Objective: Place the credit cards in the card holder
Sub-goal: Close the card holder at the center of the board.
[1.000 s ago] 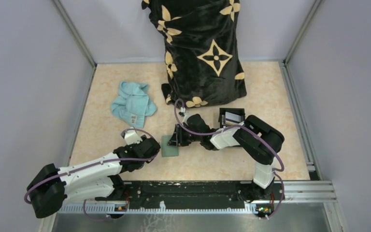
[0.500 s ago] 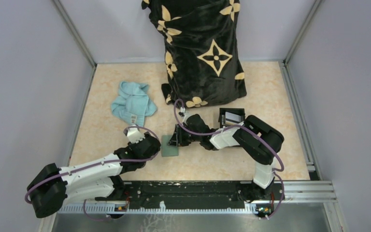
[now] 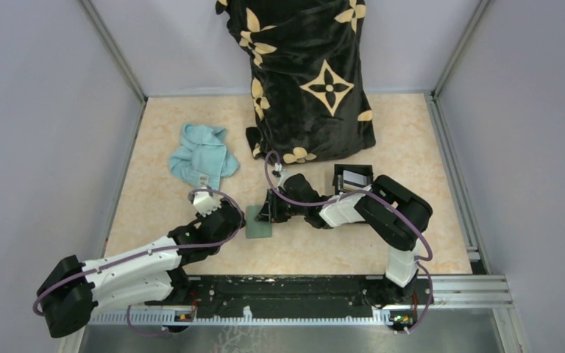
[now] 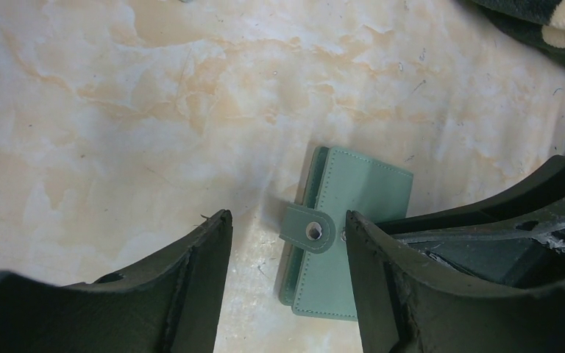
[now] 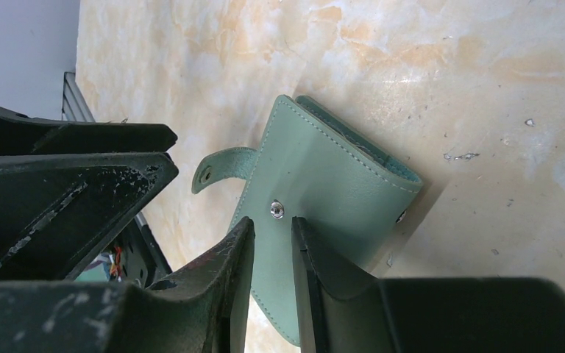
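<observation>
Above card holder [image 4: 362, 209] strap [image 4: 305, 229] edge: left jaws spread wide.

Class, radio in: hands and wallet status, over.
Left hand open at strap. Right hand narrow over wallet, grip unclear. Wallet folded, unsnapped.

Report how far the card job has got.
Done: the snap strap of the sage-green folding card holder hangs undone. In hand: the right hand is down at its edge, grip unclear; the open left hand hovers by the strap. Left: no card shows in it; a pale card seems to sit in the black square box.
</observation>
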`<action>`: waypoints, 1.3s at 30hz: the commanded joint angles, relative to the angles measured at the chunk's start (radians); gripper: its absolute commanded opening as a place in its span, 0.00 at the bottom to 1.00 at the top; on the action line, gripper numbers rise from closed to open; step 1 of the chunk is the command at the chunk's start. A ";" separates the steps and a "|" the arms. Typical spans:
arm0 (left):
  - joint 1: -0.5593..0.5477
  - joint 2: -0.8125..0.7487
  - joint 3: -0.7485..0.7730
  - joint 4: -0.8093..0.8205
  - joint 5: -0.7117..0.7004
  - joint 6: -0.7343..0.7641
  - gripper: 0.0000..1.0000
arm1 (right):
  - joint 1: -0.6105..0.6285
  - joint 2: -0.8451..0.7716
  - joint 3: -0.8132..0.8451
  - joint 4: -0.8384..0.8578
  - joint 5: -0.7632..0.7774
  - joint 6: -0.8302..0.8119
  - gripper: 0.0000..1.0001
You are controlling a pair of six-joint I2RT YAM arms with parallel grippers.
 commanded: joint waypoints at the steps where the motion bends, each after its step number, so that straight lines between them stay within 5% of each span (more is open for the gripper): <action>1: 0.000 0.003 -0.001 0.038 0.029 0.034 0.64 | 0.009 0.022 0.021 -0.049 0.056 -0.035 0.27; 15: 0.000 0.142 0.100 0.005 0.071 0.085 0.60 | 0.009 0.022 0.014 -0.045 0.058 -0.036 0.26; 39: 0.000 0.204 0.140 -0.017 0.082 0.106 0.39 | 0.009 0.026 -0.001 -0.023 0.055 -0.030 0.26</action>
